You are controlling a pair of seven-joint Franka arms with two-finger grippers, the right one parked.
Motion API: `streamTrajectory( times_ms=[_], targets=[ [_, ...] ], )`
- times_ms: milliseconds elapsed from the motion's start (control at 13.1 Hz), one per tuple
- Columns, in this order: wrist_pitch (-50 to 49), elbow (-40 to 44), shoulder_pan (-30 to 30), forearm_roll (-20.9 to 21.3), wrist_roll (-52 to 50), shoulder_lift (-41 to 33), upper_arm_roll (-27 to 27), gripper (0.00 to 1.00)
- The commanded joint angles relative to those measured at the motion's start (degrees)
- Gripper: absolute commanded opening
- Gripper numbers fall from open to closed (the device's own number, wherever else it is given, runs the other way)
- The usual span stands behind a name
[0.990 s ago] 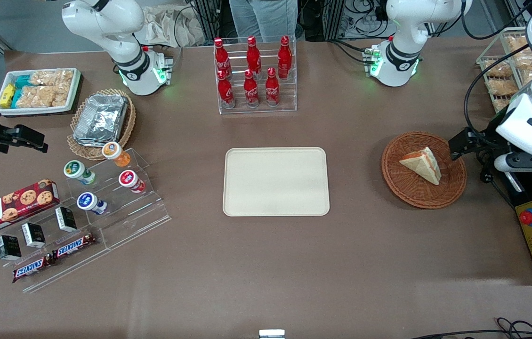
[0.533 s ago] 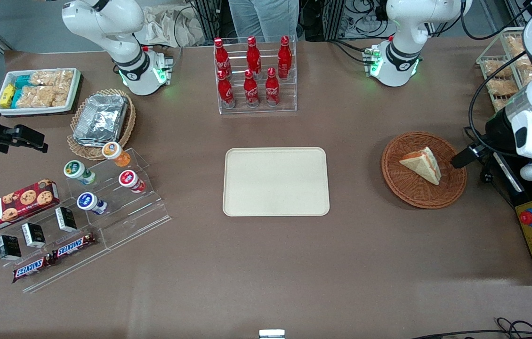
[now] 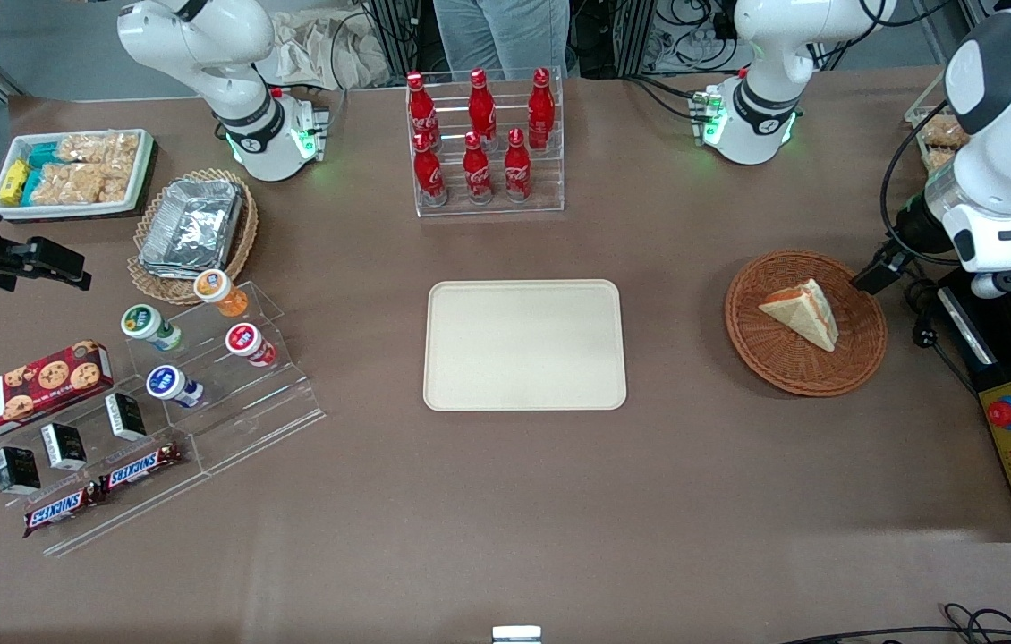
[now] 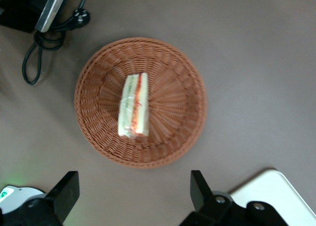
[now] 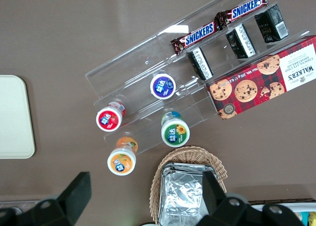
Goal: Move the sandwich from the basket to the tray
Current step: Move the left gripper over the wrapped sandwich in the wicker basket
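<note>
Front view: triangular white-bread sandwich (image 3: 801, 313) lies in round reddish-brown wicker basket (image 3: 863, 353), well apart from flat cream rectangular tray (image 3: 524, 345) on brown worktop (image 3: 505, 501). Left wrist view: gripper (image 4: 133, 191) spread wide above basket, holding nothing.

Brown table (image 3: 702, 483) carries tray (image 3: 524, 345), basket (image 3: 805, 324), bottle rack (image 3: 488, 143); gripper (image 4: 133, 196) above basket.

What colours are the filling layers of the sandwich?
Orange-red and pale green on the sandwich, clearest in the left wrist view.
</note>
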Motion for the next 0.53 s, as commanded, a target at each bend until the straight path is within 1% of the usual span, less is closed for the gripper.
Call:
streamTrajectory(
  times_ms=[0,152,457],
  targets=[
    [6.99,-7.70,2.17,0.40,-1.16,-0.97,-0.63,1.00],
    [11.91,-11.48,3.22,0.22,-1.25,0.52,-0.63,1.00],
    [24.13,-19.66,3.40,-0.66,-1.95,2.72,-0.63,1.00]
  ],
)
